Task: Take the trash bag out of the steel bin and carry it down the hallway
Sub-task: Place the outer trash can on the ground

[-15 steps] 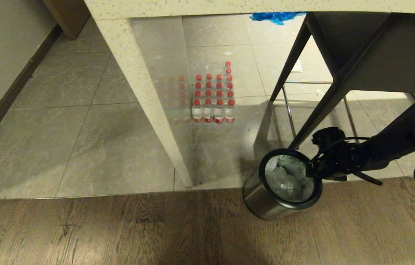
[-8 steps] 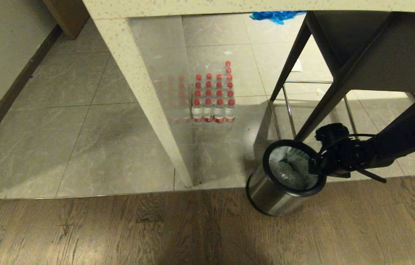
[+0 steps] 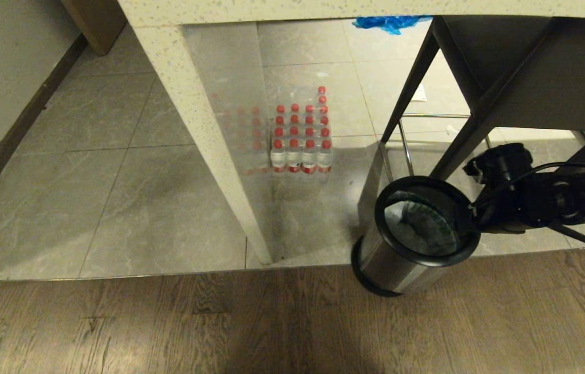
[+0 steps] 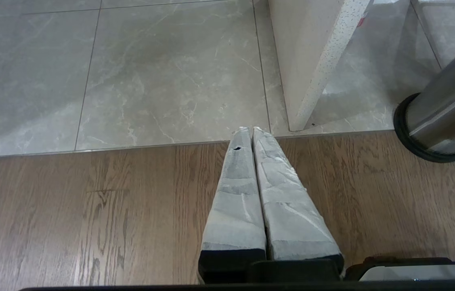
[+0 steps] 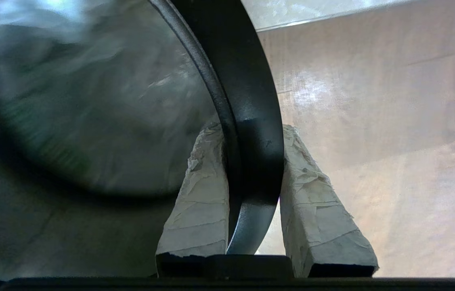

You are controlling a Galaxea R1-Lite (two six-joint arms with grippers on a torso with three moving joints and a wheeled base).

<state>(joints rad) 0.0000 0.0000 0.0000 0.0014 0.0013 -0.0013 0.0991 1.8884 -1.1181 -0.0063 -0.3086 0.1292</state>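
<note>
Inside the steel bin point(image 3: 406, 259), the trash bag point(image 3: 419, 226) lies crumpled against the wall, whitish and translucent with green printing, and none of it reaches over the black rim ring point(image 5: 251, 133). That bin is tipped, its mouth leaning toward the robot's right and its black base ring point(image 4: 413, 141) resting where the grey tiled floor point(image 3: 116, 197) meets the wooden floor point(image 3: 167, 327). Clamped on the rim is the right hand point(image 3: 474, 221): in its wrist view one taped finger point(image 5: 199, 194) sits inside the bin and the other outside, both pressed against the black ring, so it grips the bin's rim and not the bag. Its dark arm reaches in from the right in front of a dark-legged chair point(image 3: 505, 67). Just left of the bin stands the speckled pale leg of a worktop point(image 3: 204, 130), and beyond it a pack of red-capped bottles point(image 3: 300, 137) sits on the tiles. Farther back a bright blue plastic bag point(image 3: 388, 23) shows at the worktop's edge. Over the wooden floor hangs the left hand point(image 4: 247, 131), its taped fingers pressed together and empty, well apart from the bin.
</note>
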